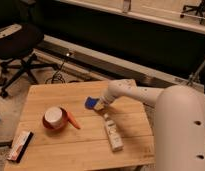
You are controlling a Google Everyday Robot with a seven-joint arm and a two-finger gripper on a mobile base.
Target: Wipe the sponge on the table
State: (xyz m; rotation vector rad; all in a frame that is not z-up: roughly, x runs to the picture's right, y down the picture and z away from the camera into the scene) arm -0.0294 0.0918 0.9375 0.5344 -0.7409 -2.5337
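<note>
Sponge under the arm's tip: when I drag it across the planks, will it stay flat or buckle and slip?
The sponge looks like a small soft block, so it probably squashes and bends under the end effector, which is shut on one edge mid-table. It is likely light, so it may skid rather than scrub on the smooth table.
</note>
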